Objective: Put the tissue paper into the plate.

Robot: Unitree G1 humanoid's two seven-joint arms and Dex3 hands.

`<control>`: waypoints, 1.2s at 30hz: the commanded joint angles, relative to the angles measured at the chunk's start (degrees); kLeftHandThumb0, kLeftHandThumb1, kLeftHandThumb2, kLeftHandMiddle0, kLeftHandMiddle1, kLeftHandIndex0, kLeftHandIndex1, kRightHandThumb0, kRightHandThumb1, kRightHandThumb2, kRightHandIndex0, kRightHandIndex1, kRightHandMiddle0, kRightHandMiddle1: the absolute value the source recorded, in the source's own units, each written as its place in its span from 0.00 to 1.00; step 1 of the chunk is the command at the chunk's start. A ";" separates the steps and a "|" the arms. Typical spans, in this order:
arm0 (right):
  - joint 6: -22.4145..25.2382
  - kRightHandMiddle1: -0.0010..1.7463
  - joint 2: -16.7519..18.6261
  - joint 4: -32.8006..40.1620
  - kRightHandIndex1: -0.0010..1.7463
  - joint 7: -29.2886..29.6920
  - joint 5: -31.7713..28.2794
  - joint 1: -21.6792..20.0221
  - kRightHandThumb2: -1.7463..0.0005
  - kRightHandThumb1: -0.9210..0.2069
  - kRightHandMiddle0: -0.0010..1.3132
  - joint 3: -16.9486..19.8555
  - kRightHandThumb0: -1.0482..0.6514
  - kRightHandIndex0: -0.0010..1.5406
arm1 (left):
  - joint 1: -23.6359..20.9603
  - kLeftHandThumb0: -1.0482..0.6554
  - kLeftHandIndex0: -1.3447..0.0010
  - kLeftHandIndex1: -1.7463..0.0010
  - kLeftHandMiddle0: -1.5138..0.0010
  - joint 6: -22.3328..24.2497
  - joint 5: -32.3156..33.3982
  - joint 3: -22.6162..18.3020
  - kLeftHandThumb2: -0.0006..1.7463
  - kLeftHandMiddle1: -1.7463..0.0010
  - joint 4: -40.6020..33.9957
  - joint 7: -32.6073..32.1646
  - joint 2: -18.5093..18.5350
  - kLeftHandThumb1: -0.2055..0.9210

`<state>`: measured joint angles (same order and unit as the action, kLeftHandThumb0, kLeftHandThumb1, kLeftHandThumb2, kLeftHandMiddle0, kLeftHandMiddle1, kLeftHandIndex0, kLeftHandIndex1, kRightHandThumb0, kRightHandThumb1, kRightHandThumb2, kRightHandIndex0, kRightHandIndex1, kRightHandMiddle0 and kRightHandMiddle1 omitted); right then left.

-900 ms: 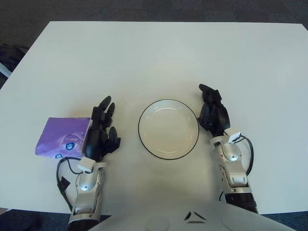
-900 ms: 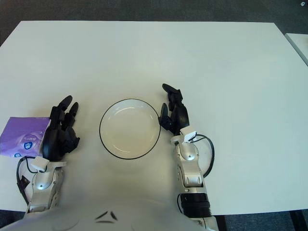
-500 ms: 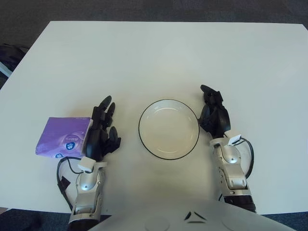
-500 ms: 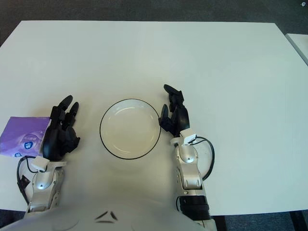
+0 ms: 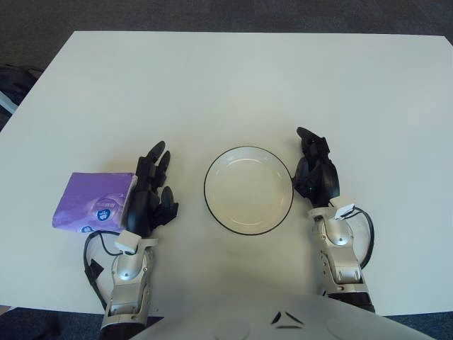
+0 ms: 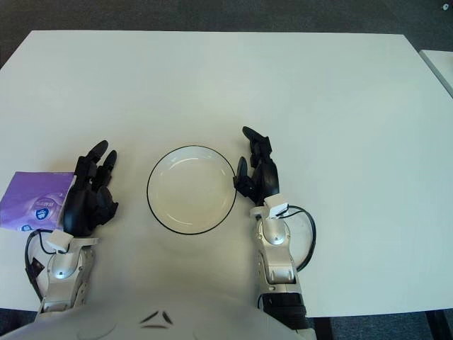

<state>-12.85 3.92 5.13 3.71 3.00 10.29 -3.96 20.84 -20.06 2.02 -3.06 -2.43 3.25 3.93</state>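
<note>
L hand (image 5: pixel 150 193) low on table, palm inward, fingers spread, holding nothing. R hand (image 5: pixel 316 170) same, fingers loose, pointing fwd. Both forearms reach in from near edge.

I appear to stand in an office or lab room: a plain white table (image 5: pixel 233 85) fills my view, with dark grey carpet (image 5: pixel 212 14) beyond its edges.

Head stereo pair, downward on table (image 5: pixel 233 85)
</note>
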 commanded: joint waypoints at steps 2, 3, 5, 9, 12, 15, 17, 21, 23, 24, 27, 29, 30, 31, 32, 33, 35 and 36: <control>2.62 0.43 -0.22 -4.32 0.04 0.83 0.34 4.28 0.53 0.00 0.00 0.81 0.29 0.21 | 2.13 0.29 1.00 0.63 0.78 2.58 -0.40 -0.02 0.48 0.99 3.36 0.15 0.01 1.00; 2.45 0.42 -0.21 -4.39 0.04 0.87 0.38 4.30 0.53 0.00 0.00 0.79 0.29 0.21 | 2.13 0.29 1.00 0.63 0.78 2.49 -0.51 -0.05 0.48 0.99 3.40 0.12 0.08 1.00; 2.24 0.42 -0.18 -4.47 0.04 0.92 0.38 4.36 0.53 0.00 0.00 0.76 0.29 0.21 | 2.13 0.29 1.00 0.62 0.78 2.42 -0.57 -0.13 0.48 0.99 3.46 0.15 0.17 1.00; 1.97 0.42 -0.14 -4.57 0.04 0.90 0.20 4.48 0.53 0.00 0.00 0.79 0.29 0.21 | 2.14 0.28 1.00 0.62 0.78 2.35 -0.60 -0.20 0.48 0.99 3.55 0.19 0.30 1.00; 1.93 0.42 -0.01 -4.60 0.04 0.90 0.09 4.55 0.53 0.00 0.00 0.75 0.29 0.21 | 2.16 0.28 1.00 0.62 0.78 2.32 -0.42 -0.27 0.48 0.99 3.58 0.29 0.39 1.00; 1.85 0.42 0.09 -4.64 0.04 0.93 0.07 4.59 0.53 0.00 0.00 0.66 0.29 0.21 | 2.15 0.28 1.00 0.62 0.78 2.33 -0.28 -0.38 0.48 0.99 3.59 0.38 0.53 1.00; 1.76 0.42 0.18 -4.71 0.04 0.96 0.01 4.65 0.53 0.00 0.00 0.58 0.29 0.21 | 2.15 0.28 1.00 0.61 0.78 2.29 -0.22 -0.47 0.48 0.98 3.64 0.42 0.64 1.00; 1.66 0.43 0.46 -4.88 0.04 1.06 -0.05 4.70 0.53 0.00 0.00 0.39 0.29 0.21 | 2.08 0.27 1.00 0.61 0.77 1.98 -0.26 -0.69 0.47 0.98 4.03 0.52 0.89 1.00; 1.62 0.43 0.60 -5.02 0.04 1.10 -0.03 4.70 0.53 0.00 0.00 0.30 0.29 0.21 | 2.00 0.27 1.00 0.61 0.78 1.59 -0.40 -0.75 0.47 0.99 4.39 0.61 1.05 1.00; 1.60 0.43 0.65 -5.08 0.04 1.12 0.00 4.69 0.53 0.00 0.00 0.27 0.29 0.21 | 1.96 0.27 1.00 0.61 0.78 1.50 -0.41 -0.79 0.47 0.99 4.50 0.66 1.10 1.00; 1.51 0.43 0.76 -5.27 0.04 1.19 0.10 4.63 0.53 0.00 0.00 0.22 0.29 0.21 | 1.86 0.27 1.00 0.62 0.78 1.16 -0.55 -0.84 0.47 0.99 4.79 0.76 1.23 1.00; 1.53 0.43 0.81 -5.43 0.04 1.24 0.18 4.53 0.53 0.00 0.00 0.20 0.29 0.21 | 1.89 0.28 1.00 0.62 0.78 1.08 -0.90 -0.64 0.47 0.99 4.43 0.66 1.21 1.00; 1.56 0.43 0.83 -5.53 0.04 1.26 0.20 4.47 0.53 0.00 0.00 0.19 0.29 0.21 | 1.95 0.28 1.00 0.62 0.79 1.49 -1.02 -0.55 0.48 0.99 3.50 0.62 1.25 1.00; 1.57 0.43 0.86 -5.59 0.04 1.26 0.22 4.44 0.53 0.00 0.00 0.19 0.29 0.21 | 1.98 0.28 1.00 0.63 0.79 1.82 -1.06 -0.50 0.48 0.99 2.83 0.59 1.29 1.00; 1.58 0.43 0.91 -5.68 0.04 1.30 0.26 4.37 0.53 0.00 0.00 0.17 0.29 0.21 | 1.94 0.29 1.00 0.63 0.79 2.27 -1.02 -0.56 0.48 0.99 2.06 0.61 1.42 1.00; 1.57 0.43 0.96 -5.78 0.04 1.34 0.30 4.31 0.53 0.00 0.00 0.15 0.29 0.21 | 1.88 0.29 1.00 0.63 0.79 2.59 -0.97 -0.64 0.48 0.99 1.59 0.64 1.51 1.00; 1.56 0.43 1.01 -5.94 0.04 1.43 0.38 4.21 0.53 0.00 0.00 0.11 0.29 0.21 | 1.63 0.29 1.00 0.63 0.79 3.57 -0.89 -0.91 0.48 0.99 0.15 0.66 1.82 1.00; 1.57 0.43 1.02 -6.07 0.04 1.51 0.48 4.14 0.53 0.00 0.00 0.10 0.29 0.21 | 1.10 0.29 1.00 0.63 0.79 4.68 -0.92 -1.27 0.48 0.99 -1.69 0.59 2.25 1.00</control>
<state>-15.34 5.05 3.89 4.90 3.16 10.69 -4.05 20.73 -19.17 1.50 -3.66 -3.47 3.69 5.24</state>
